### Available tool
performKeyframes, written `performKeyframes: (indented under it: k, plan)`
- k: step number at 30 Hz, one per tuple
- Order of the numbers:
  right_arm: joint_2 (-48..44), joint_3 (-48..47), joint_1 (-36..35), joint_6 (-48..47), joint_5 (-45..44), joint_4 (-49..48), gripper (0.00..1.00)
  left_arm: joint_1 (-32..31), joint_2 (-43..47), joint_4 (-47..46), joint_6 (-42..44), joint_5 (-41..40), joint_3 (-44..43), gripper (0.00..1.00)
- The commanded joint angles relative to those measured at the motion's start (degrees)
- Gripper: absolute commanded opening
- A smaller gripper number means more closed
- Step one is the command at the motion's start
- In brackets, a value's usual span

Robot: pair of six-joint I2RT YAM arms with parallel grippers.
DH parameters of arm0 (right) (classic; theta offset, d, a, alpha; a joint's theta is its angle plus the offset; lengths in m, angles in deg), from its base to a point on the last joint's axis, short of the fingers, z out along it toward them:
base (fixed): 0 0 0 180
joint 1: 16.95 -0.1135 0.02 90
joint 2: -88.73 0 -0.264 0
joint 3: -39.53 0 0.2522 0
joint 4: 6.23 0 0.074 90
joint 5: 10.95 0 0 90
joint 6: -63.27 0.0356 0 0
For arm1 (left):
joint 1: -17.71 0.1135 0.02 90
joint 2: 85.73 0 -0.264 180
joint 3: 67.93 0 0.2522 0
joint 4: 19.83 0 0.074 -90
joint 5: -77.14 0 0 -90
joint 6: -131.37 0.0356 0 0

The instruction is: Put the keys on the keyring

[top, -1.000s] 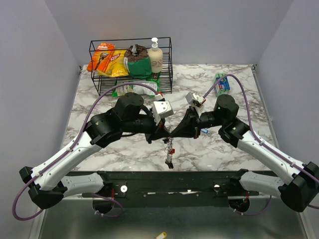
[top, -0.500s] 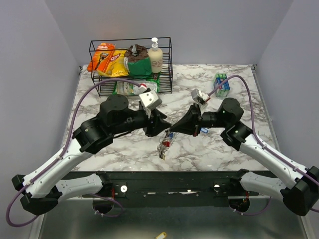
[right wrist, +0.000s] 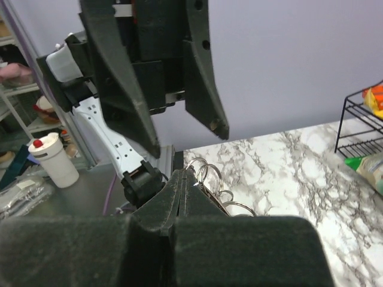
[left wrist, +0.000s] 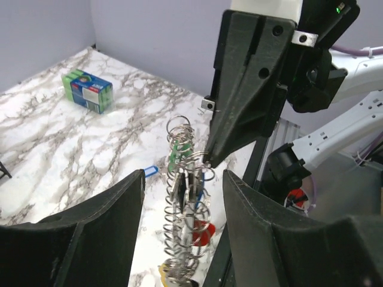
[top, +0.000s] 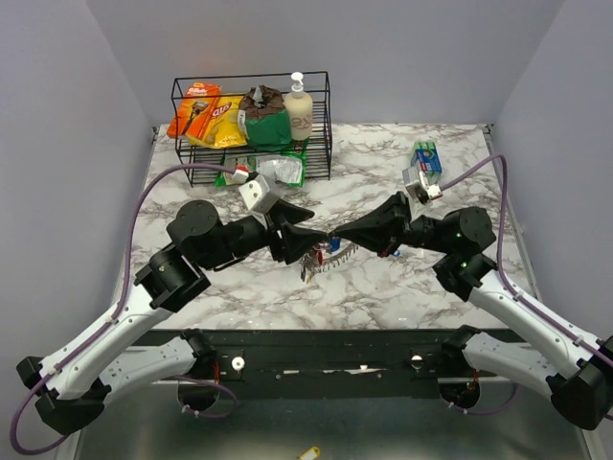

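Item 1. Left gripper (left wrist: 184,174): jaws spread wide, one finger on each side of the hanging bundle, touching nothing.

Item 2. Keyring (left wrist: 179,206): silvery wire coils hanging upright between those spread jaws, clear of the marbled surface (top: 383,287).

Item 3. Keys (left wrist: 188,186): bunched on the keyring, with red, blue and green heads among the coils, red lowest.

Item 4. Right gripper (left wrist: 207,159): jaws pressed together, pinching the keyring's wire at the tip from the far side, directly opposite the left gripper.

Item 5. Small blue piece (left wrist: 151,171): flat on the surface to the right of the bundle.

Item 6. Blue-green box (top: 427,157): on the surface, far right, well apart from both arms.

Item 7. Black wire rack (top: 329,115): at the far left edge, holding snack bags (top: 206,113) and a pump bottle (top: 298,107).
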Motion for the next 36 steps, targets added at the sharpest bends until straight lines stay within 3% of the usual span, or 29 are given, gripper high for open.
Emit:
performKeyframes:
  k: [1, 11, 18, 24, 28, 32, 36]
  plan:
    - [-1.0, -2.1, -0.2, -3.5, 4.9, -5.4, 0.01, 4.2, 1.8, -6.1, -0.9, 8.6, 0.4, 0.62]
    - [2.2, -6.6, 1.0, -4.2, 14.2, -2.2, 0.01, 16.7, -1.4, -7.4, -5.1, 32.9, -2.6, 0.63]
    - [8.0, -10.9, 1.8, 1.6, 24.0, -6.4, 0.01, 21.0, -2.6, -16.7, -11.9, 45.9, -1.3, 0.61]
    - [13.2, -11.2, 2.5, 16.9, 27.7, -25.7, 0.01, 23.0, -2.2, -23.7, -18.5, 51.1, -0.1, 0.59]
    - [20.4, -12.9, 3.4, 34.6, 28.2, -47.2, 0.01, 23.0, -2.2, -28.6, -23.9, 52.5, 2.2, 0.58]
    - [27.5, -17.0, 4.0, 49.6, 28.6, -62.2, 0.01, 23.1, -1.7, -20.3, -18.6, 50.8, 2.6, 0.58]
    - [28.9, -18.0, 4.1, 50.4, 29.2, -62.2, 0.01, 23.0, -0.7, -2.2, -5.6, 44.4, 0.8, 0.58]
